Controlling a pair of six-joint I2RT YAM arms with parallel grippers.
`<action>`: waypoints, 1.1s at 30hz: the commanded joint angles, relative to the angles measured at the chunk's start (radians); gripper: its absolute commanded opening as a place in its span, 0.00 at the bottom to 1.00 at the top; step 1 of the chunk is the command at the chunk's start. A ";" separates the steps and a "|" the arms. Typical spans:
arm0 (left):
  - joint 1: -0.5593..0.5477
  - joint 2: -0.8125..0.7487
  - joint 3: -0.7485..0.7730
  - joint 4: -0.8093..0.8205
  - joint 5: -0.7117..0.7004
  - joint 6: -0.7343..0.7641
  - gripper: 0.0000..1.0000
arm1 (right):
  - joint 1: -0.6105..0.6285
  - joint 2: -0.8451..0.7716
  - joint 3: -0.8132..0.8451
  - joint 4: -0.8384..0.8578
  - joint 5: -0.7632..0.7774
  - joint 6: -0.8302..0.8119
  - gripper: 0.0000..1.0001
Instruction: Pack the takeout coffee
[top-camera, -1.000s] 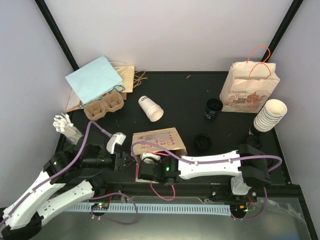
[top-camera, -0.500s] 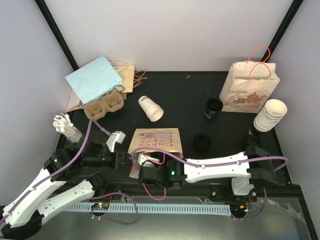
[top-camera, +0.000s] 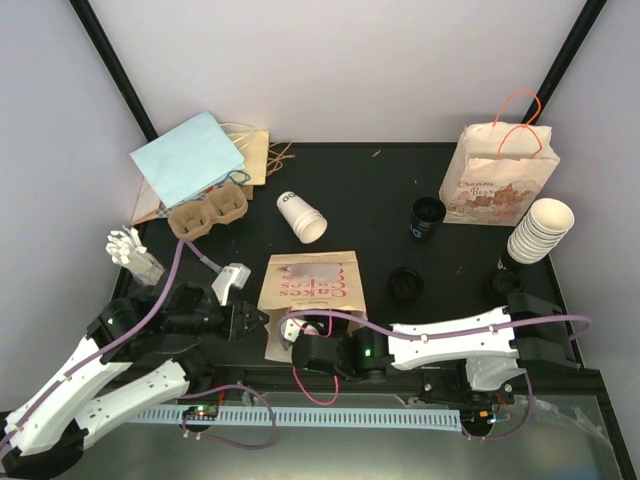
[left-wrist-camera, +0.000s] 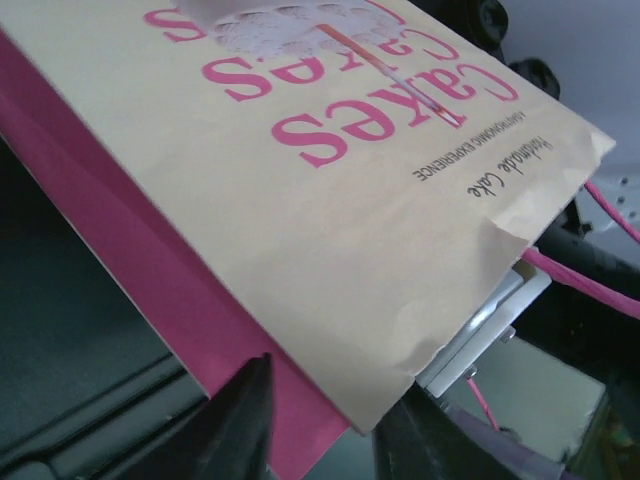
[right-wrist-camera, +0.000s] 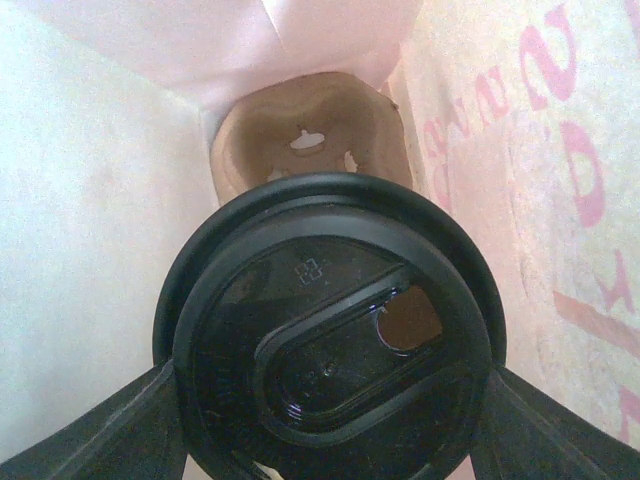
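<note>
Cakes bag lies flat on table, print side up, mouth toward the arm bases. L gripper at the bag's near-left corner: pink gusset edge and tan flap sit btwn its fingers, fingers apart with a clear gap, so not clamped on the bag edge. R gripper is inside the bag mouth, fingers on either side of the black-lidded cup, grasping it; only the lid top w/ sip hole shows, cup body hidden. Cup is thus in the bag, near the mouth. Deeper in, at the far end, a brown cardboard carrier rests against the bag's bottom fold, apart from the cup. Elsewhere on table in the top view: white cup on its side just beyond the bag, 2-slot tray far left w/ blue bag behind it, upright Cream bag far right, cup stack beside it.
</note>
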 joint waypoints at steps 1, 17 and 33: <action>-0.008 -0.010 0.052 -0.004 0.006 0.009 0.35 | 0.003 -0.028 -0.040 0.162 0.005 -0.085 0.50; 0.085 0.195 0.421 -0.133 -0.335 0.126 0.73 | 0.002 -0.028 -0.061 0.177 0.002 -0.113 0.50; 0.577 0.491 0.212 0.231 0.065 0.354 0.72 | 0.002 -0.067 -0.104 0.208 -0.037 -0.139 0.51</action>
